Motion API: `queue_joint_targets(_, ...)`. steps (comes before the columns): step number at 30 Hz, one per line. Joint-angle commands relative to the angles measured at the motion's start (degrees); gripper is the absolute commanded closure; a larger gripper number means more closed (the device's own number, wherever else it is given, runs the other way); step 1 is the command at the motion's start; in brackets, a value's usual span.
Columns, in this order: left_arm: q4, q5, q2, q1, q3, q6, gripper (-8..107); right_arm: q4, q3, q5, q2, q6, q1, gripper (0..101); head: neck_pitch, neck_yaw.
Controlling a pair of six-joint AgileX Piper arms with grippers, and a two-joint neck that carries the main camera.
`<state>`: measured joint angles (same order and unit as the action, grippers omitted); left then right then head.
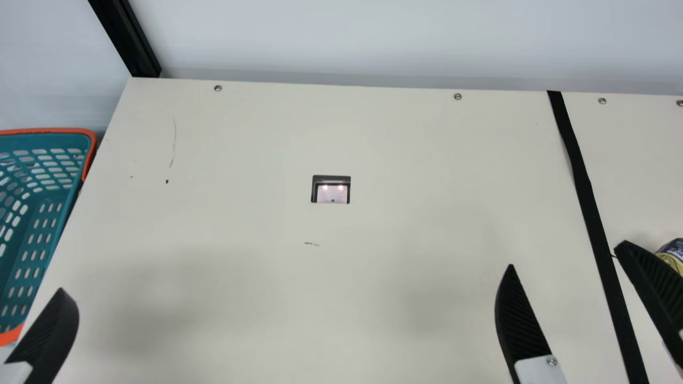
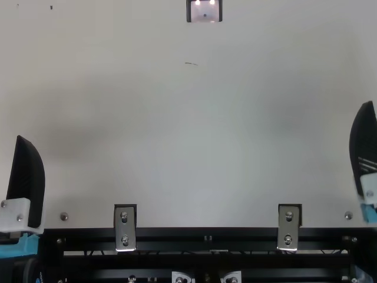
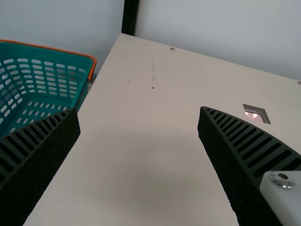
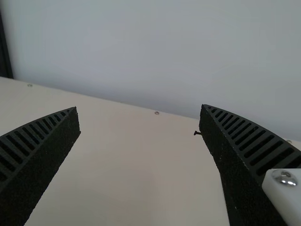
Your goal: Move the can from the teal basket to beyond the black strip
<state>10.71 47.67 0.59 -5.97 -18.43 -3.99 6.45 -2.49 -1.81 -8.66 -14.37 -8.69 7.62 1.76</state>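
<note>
At the right edge of the main view lies part of the can (image 1: 674,254), dark with a yellowish end, on the table to the right of the black strip (image 1: 587,205). My right gripper (image 1: 568,255) is open there, one finger on each side of the strip; its right finger is in front of the can's lower left. In the right wrist view the same gripper (image 4: 139,109) has bare table between its fingers. The teal basket (image 1: 64,143), orange-rimmed, stands beyond the table's left edge. My left gripper (image 1: 50,330) is near it, and the left wrist view has the gripper (image 3: 139,112) open and holding nothing, with the basket (image 3: 51,51) at one side.
A small recessed square (image 1: 331,190) is set into the cream table (image 1: 416,213). Screws dot the far edge, with a pale wall behind and a black post (image 1: 130,40) at the back left. Metal brackets (image 2: 125,227) and a dark frame rail line the near edge.
</note>
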Motion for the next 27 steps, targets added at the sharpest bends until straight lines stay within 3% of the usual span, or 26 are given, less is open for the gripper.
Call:
queue_joint_targets(1,0.0,0.0,0.0,0.0,0.0,0.0,9,0.2,1.1,-1.0,4.1,1.3,0.0,0,0.2,0.3)
queue_joint_targets(3,0.0,0.0,0.0,0.0,0.0,0.0,9,0.2,2.2,-1.5,5.9,2.3,0.5,0,0.2,0.3)
queue_joint_targets(4,0.0,0.0,0.0,0.0,0.0,0.0,9,0.3,1.7,-1.6,3.9,1.9,0.3,0,0.2,0.3)
queue_joint_targets(7,0.0,0.0,0.0,0.0,0.0,0.0,9,0.4,2.2,-1.6,6.0,2.4,0.5,0,0.2,0.3)
queue_joint_targets(27,0.0,0.0,0.0,0.0,0.0,0.0,9,0.4,2.2,-2.0,6.1,2.4,0.5,0,0.2,0.3)
